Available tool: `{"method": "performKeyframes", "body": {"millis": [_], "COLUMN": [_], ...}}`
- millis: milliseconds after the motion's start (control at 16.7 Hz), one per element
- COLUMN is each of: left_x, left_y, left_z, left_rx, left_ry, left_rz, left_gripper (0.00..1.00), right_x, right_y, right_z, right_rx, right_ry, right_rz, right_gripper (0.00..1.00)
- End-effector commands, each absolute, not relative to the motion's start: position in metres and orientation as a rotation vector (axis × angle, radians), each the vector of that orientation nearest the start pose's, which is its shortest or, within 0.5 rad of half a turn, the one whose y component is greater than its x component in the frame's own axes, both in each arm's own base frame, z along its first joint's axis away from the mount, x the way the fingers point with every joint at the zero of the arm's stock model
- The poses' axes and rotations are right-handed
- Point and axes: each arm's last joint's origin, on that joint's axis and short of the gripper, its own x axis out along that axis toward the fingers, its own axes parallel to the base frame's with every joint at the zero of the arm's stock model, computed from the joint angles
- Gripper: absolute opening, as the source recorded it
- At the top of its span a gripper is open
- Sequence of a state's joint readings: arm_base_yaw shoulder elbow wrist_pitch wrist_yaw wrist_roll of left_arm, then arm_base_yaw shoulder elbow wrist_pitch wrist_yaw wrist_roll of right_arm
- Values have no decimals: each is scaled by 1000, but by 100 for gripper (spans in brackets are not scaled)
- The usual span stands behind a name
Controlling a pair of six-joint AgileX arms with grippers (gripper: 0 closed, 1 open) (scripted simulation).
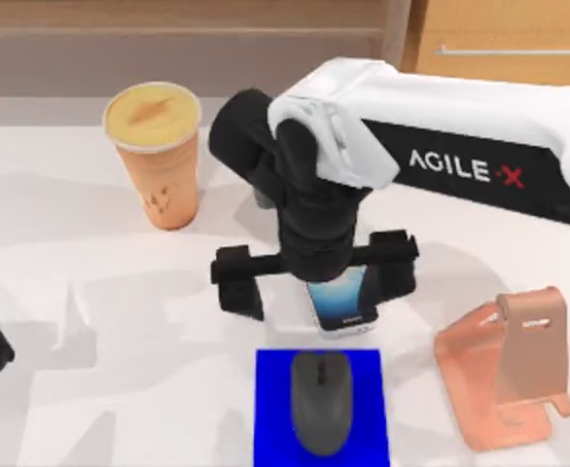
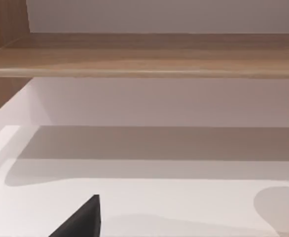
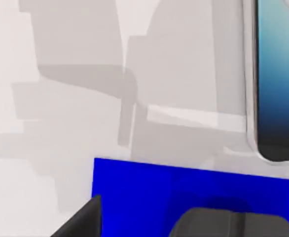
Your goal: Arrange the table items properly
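The right arm, lettered "AGILE·X" in white on its black band, reaches over the middle of the white worktop [image 1: 90, 321]. Its right gripper [image 1: 316, 277] hangs above the smartphone [image 1: 341, 298], fingers spread wide and holding nothing. The phone lies flat, blue screen up, just beyond the blue pad [image 1: 275, 399], where the dark grey mouse [image 1: 321, 401] rests. The orange cup [image 1: 159, 156] stands upright, far left. A salmon-pink stand [image 1: 504, 375] sits right. The left arm is parked at the left edge.
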State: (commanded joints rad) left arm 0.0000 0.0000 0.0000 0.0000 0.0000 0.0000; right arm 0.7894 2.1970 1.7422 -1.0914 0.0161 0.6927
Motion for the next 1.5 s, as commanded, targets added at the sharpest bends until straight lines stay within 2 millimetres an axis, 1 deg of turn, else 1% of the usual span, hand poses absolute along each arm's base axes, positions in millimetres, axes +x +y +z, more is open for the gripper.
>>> {"method": "performKeyframes", "body": {"millis": [240, 480, 660, 960, 1080, 1380, 1500], "left_x": [106, 106, 106, 106, 106, 106, 106], "left_y": [-1, -1, -1, -1, -1, -1, -1], "left_z": [160, 160, 160, 160, 160, 160, 160], "left_rx": [0, 0, 0, 0, 0, 0, 0], "left_ry": [0, 0, 0, 0, 0, 0, 0], "left_rz": [0, 0, 0, 0, 0, 0, 0], "left_gripper": [100, 100, 100, 100, 100, 100, 100], "right_x": [339, 367, 376, 375, 376, 377, 376], "right_y": [301, 292, 287, 288, 288, 288, 287], "right_z": [166, 171, 173, 173, 163, 118, 105], "right_rx": [-134, -176, -188, -189, -189, -189, -188], "right_ry": [1557, 1564, 1563, 1561, 1564, 1563, 1563], "right_rz": [134, 176, 191, 193, 191, 191, 191], "right_gripper": [100, 100, 100, 100, 100, 100, 100]}}
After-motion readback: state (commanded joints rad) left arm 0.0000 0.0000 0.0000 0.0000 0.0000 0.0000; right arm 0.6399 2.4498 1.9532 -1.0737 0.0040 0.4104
